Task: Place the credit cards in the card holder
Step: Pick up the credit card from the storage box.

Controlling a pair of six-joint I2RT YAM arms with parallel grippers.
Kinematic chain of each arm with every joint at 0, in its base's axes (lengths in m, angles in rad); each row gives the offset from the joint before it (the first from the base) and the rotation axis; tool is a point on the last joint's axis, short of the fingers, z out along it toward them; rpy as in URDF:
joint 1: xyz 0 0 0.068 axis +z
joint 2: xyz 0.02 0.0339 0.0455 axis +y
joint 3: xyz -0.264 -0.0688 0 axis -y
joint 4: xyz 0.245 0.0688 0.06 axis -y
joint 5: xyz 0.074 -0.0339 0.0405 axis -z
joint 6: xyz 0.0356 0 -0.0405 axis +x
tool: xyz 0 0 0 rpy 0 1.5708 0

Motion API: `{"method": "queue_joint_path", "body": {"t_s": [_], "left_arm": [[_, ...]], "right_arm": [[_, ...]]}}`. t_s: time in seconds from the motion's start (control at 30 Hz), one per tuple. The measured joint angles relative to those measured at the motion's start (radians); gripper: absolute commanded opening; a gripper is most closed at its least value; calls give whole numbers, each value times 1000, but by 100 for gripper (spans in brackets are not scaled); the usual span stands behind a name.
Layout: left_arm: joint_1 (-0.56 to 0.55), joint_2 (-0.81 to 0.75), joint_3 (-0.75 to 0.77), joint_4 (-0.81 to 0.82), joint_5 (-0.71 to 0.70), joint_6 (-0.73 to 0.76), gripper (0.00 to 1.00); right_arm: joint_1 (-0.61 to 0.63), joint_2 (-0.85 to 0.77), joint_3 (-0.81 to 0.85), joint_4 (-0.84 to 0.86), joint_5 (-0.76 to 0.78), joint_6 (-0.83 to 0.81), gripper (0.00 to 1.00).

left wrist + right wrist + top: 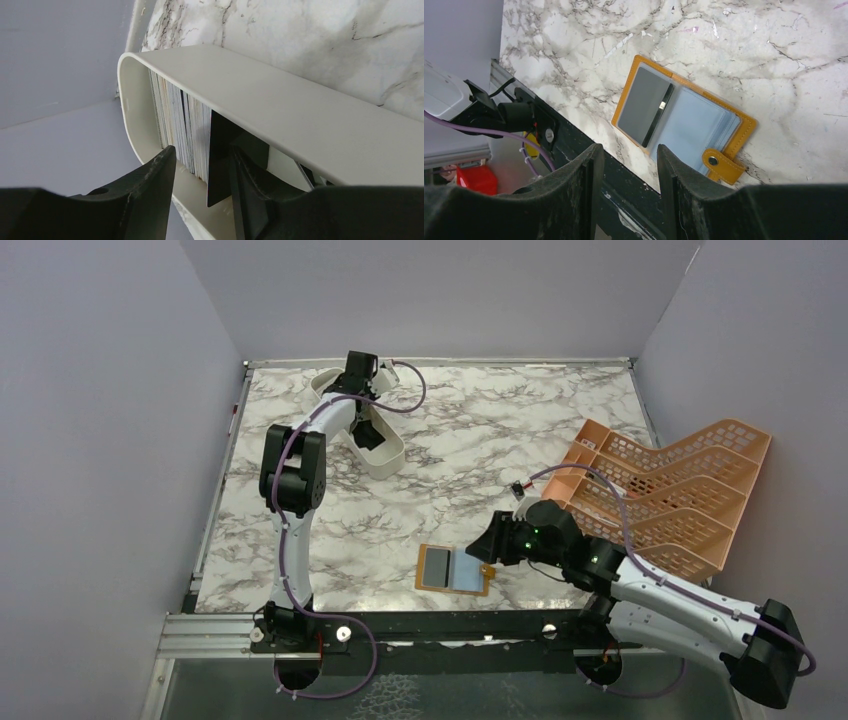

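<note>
The credit cards [175, 115] stand on edge as a tight stack inside the white oval tray [280, 100] at the back left [385, 455]. A black card [219, 160] stands at the end of the stack, against my left gripper's right finger. My left gripper [202, 150] is open and reaches into the tray [368, 432], its fingers astride the end of the stack. The orange-tan card holder [744, 130] lies open near the table's front edge [453, 569], with a grey card [641, 105] in its left panel and a pale blue right panel. My right gripper [626, 147] is open and empty just right of it [490, 545].
A large orange lattice rack [670, 490] stands at the right side, behind my right arm. The black front rail [574, 145] of the table runs just below the card holder. Grey walls close the left, back and right sides.
</note>
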Motion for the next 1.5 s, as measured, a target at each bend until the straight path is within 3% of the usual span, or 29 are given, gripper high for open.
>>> {"method": "queue_joint_path", "body": {"t_s": [0.2,0.47,0.63,0.8,1.17,1.5], "left_arm": [[0,0,11,0,-11,9,43],[0,0,11,-1,-13,17,28],[-1,0,11,-1,-14,17,10],[-9,-1,11,-8,-16,13,0],[-56,-60,7,-72,-63,-79,0],[-113,-150,1,-150,-172,-321,0]], "right_arm": [[0,4,0,2,0,0,48],[0,4,0,9,0,0,49],[0,4,0,13,0,0,49],[0,4,0,21,0,0,49],[0,4,0,35,-2,1,49],[0,4,0,36,-2,1,49]]}}
